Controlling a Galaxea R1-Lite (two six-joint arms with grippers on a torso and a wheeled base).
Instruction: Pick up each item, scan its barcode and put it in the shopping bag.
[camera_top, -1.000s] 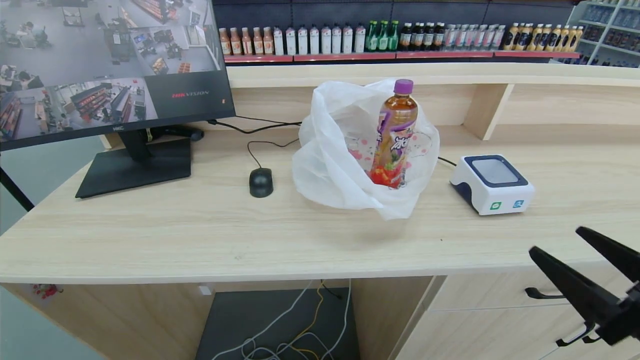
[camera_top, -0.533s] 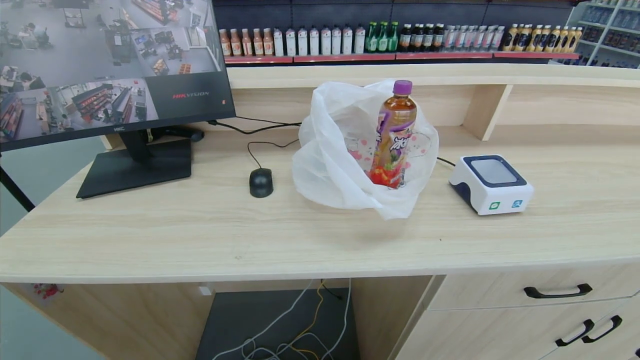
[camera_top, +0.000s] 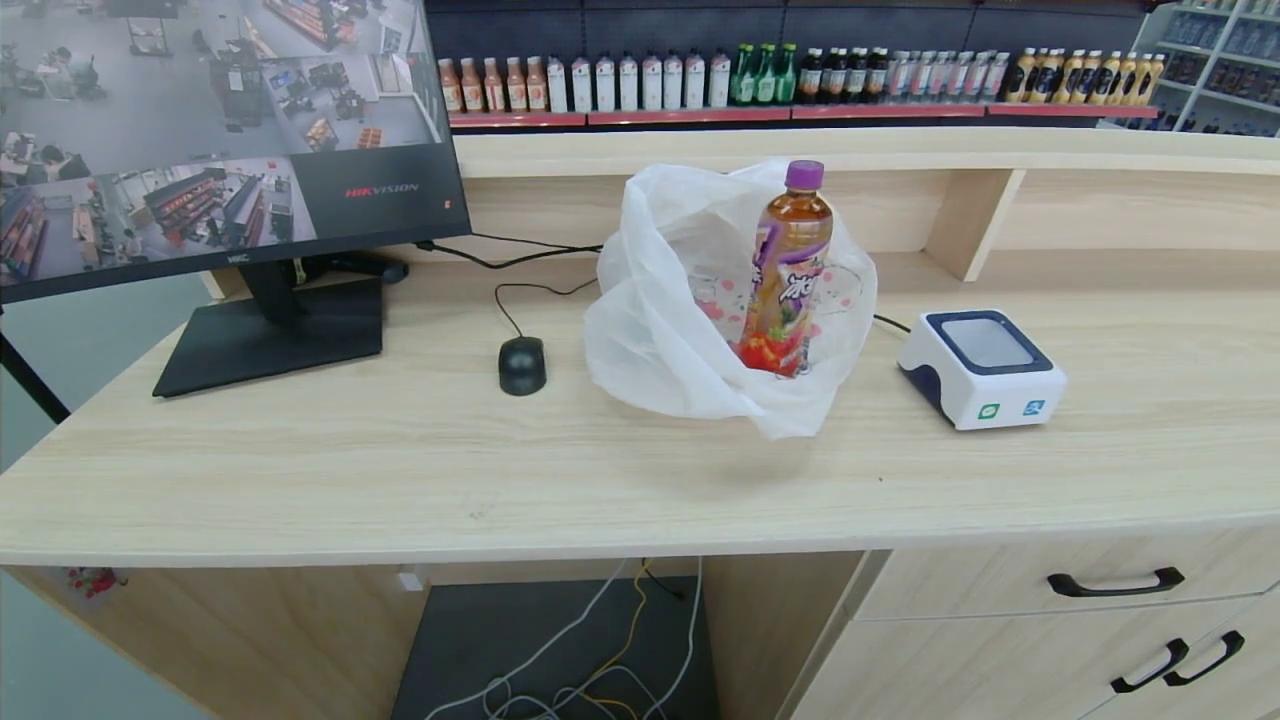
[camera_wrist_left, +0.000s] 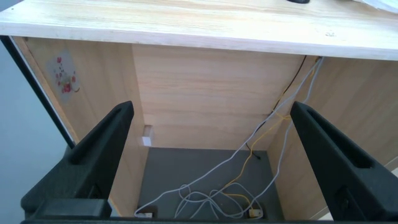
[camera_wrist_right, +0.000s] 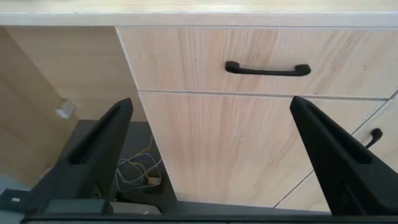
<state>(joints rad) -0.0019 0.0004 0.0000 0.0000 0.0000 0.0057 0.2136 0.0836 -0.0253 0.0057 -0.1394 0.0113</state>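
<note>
A tea bottle with a purple cap stands upright inside the white plastic shopping bag at the middle of the wooden counter. Right of the bag sits the white and navy barcode scanner, window facing up. My left gripper hangs open and empty below the counter's front edge, facing the knee space with loose cables. My right gripper is open and empty too, low in front of the drawer fronts, opposite a black drawer handle.
A black mouse lies left of the bag, its cable running back. A monitor on a black stand fills the counter's left rear. A raised shelf runs behind the counter. Drawers sit under its right half.
The right gripper, seen open at the head view's lower right corner one second ago, has dropped out of that view. The bag, bottle and scanner have stayed put.
</note>
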